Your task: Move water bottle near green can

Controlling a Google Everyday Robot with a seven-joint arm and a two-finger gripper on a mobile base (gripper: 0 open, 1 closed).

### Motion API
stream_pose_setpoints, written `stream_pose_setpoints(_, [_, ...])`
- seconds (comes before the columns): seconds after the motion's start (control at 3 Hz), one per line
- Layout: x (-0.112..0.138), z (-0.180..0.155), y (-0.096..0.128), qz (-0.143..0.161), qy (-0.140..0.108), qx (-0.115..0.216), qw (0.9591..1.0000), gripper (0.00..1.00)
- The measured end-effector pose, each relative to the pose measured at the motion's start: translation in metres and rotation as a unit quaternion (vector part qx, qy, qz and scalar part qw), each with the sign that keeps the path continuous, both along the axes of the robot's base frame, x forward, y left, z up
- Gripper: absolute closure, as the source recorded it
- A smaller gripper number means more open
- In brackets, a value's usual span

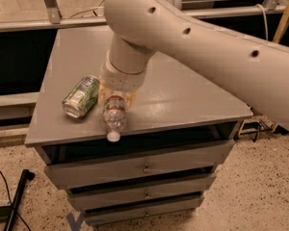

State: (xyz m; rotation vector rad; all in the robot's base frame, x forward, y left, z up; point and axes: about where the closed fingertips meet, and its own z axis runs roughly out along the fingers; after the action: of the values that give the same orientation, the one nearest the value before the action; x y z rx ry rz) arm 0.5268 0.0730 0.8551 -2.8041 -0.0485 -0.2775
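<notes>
Grey cabinet top (183, 95) used as work surface. Green can (81, 96) lies on side. Water bottle (115, 119) is set down just right of can, not touching it; nearness judged met. Gripper (117, 96), right of can, is releasing bottle's base end. Bottle long axis runs back-to-front, angled slightly off can's. White cap (113, 136) points at front edge.

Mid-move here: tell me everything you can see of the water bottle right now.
The water bottle is small, clear crinkled plastic with a white cap and a red-and-white label band. It lies lengthwise at the grey table's front edge, with the cap pointing toward the camera. The gripper covers its far end, hiding the base. The green can lies on its side just left of it, a narrow gap between them.
</notes>
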Motion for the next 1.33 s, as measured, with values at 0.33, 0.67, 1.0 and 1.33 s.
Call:
stream_pose_setpoints(0.33, [0.006, 0.008, 0.013, -0.045, 0.037, -0.011, 0.9982, 0.59])
stream_pose_setpoints(0.67, [0.018, 0.02, 0.019, -0.098, 0.08, -0.008, 0.9919, 0.36])
stream_pose_setpoints(1.0, [0.021, 0.025, 0.021, -0.113, 0.088, -0.005, 0.9897, 0.12])
stream_pose_setpoints(1.33, [0.021, 0.024, 0.023, -0.112, 0.088, -0.004, 0.9898, 0.0])
